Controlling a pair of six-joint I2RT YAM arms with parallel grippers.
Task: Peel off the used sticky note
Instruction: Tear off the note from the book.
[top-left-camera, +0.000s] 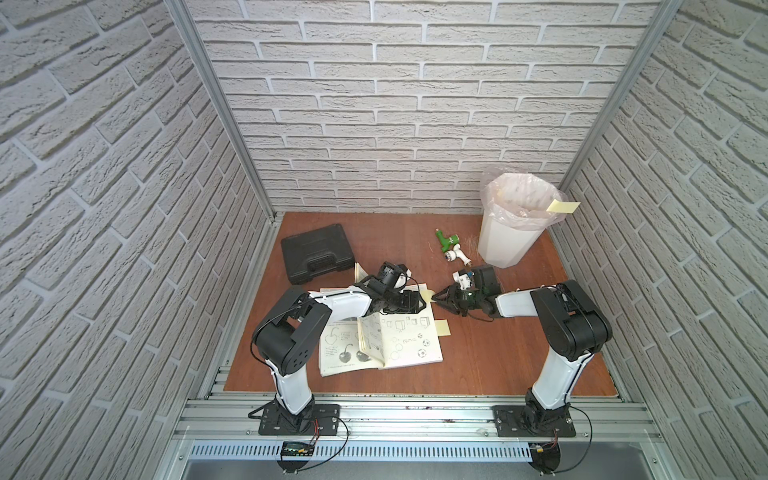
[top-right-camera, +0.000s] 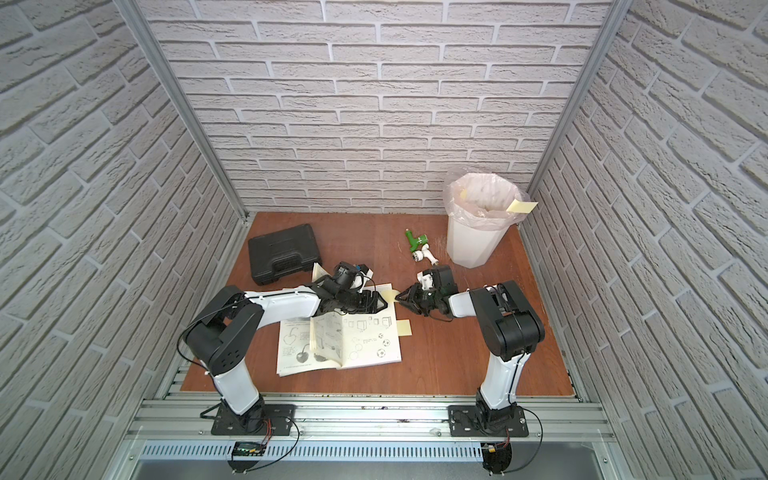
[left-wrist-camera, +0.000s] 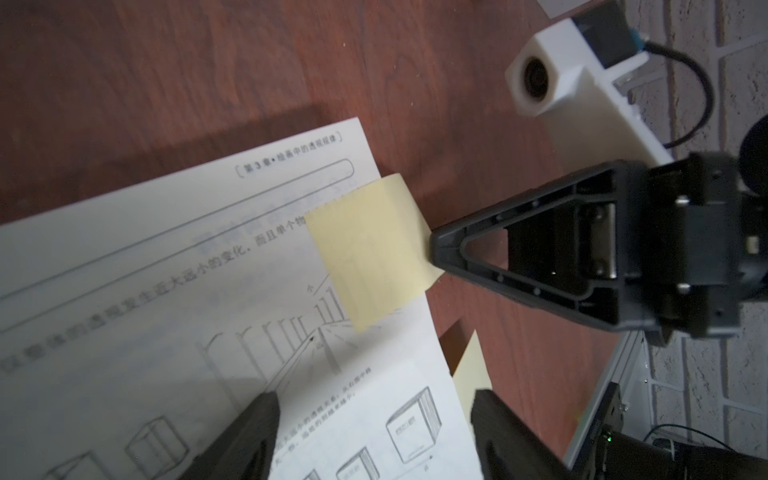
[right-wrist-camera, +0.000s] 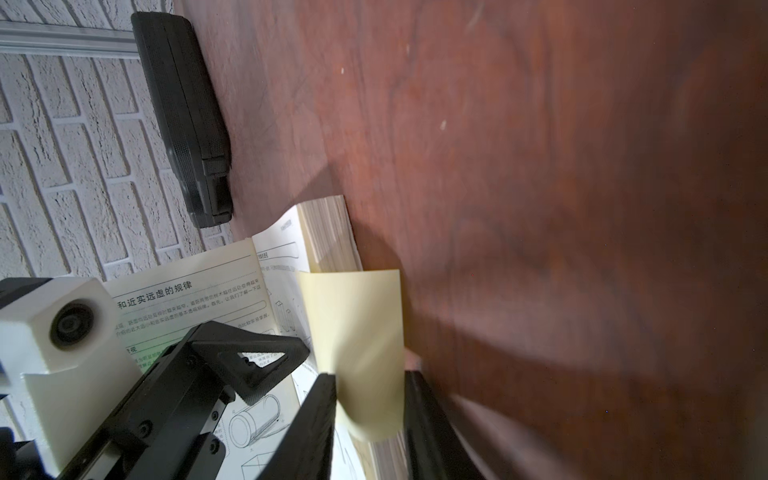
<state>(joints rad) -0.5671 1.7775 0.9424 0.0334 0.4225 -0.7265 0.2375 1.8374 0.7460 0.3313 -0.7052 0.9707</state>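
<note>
An open book lies on the brown table. The used sticky note is pale yellow and sticks out from the far right corner of the book's right page. It is lifted and bowed. My right gripper has its fingers on either side of the note's free end and is still closing on it. My left gripper is open, its spread fingers resting over the page just beside the note.
A second yellow note lies at the book's right edge. At the back right is a white lined bin with a note on its rim. Also there: a black case at the back left and green and white toys near the bin.
</note>
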